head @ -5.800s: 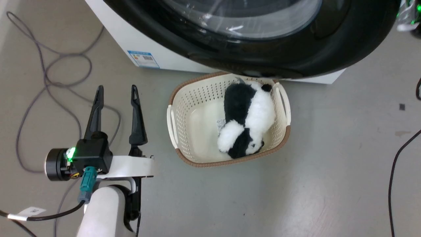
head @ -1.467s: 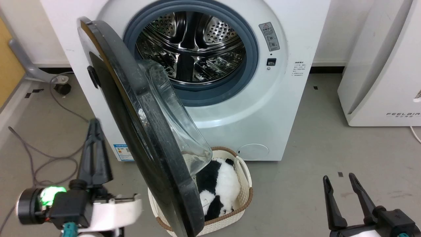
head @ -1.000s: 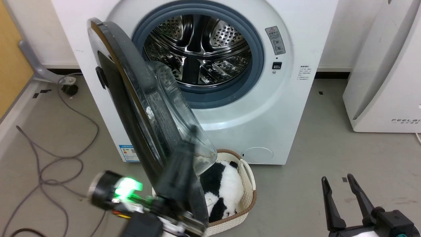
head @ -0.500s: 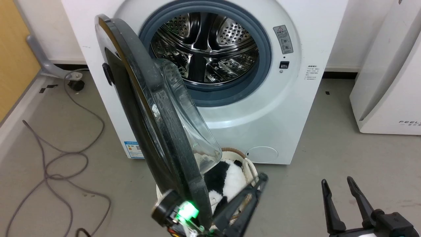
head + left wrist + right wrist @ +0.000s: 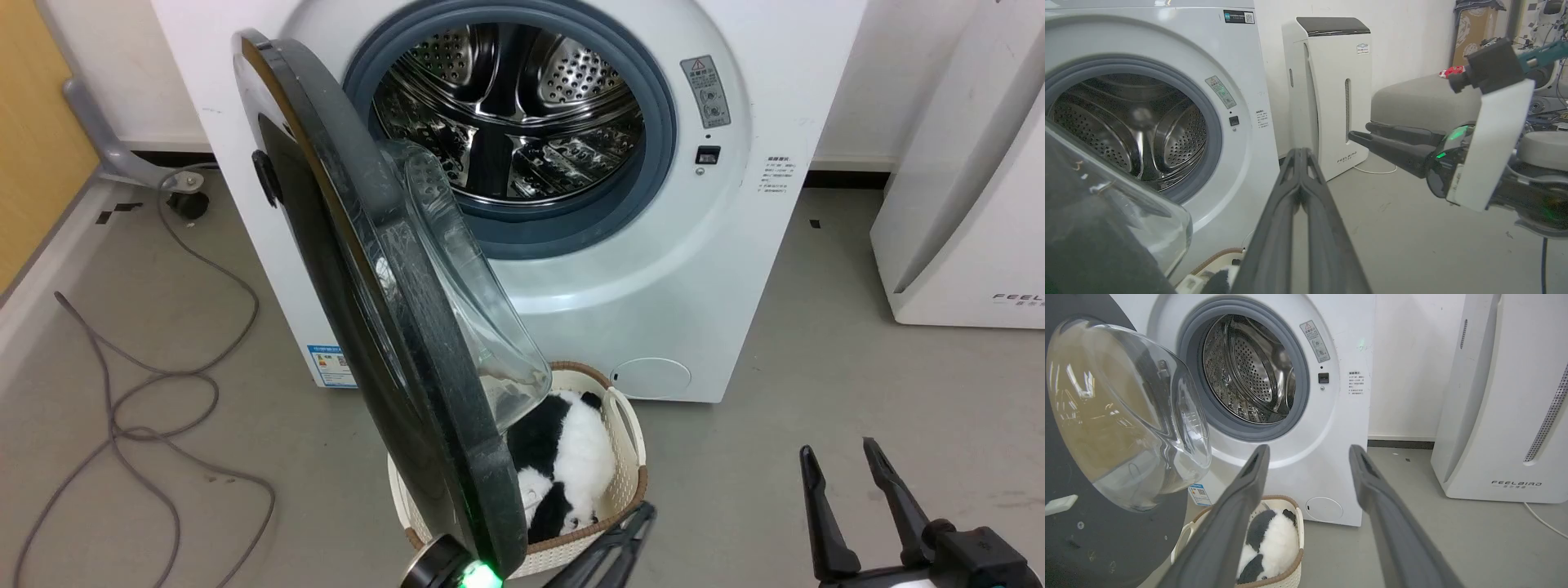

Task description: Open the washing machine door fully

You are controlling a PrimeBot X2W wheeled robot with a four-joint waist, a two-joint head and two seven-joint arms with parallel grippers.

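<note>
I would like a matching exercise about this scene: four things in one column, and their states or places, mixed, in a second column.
Things:
1. door
2. left gripper
3. right gripper
4. panda

States or places:
A. jaws apart
B. in the basket
C. jaws together
D. swung outward

Pairs: 1-D, 2-C, 3-A, 4-B

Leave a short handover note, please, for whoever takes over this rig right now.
Left claw: shut, empty, low beside the bottom edge of the washing machine door, on its glass side; contact unclear.
Right claw: open, empty, off to the right.
Door: unlatched, standing roughly halfway open, drum exposed on the washing machine.
Basket with a plush panda sits on the floor under the door.
Left to do: likely push the door wider until it is fully open.
</note>
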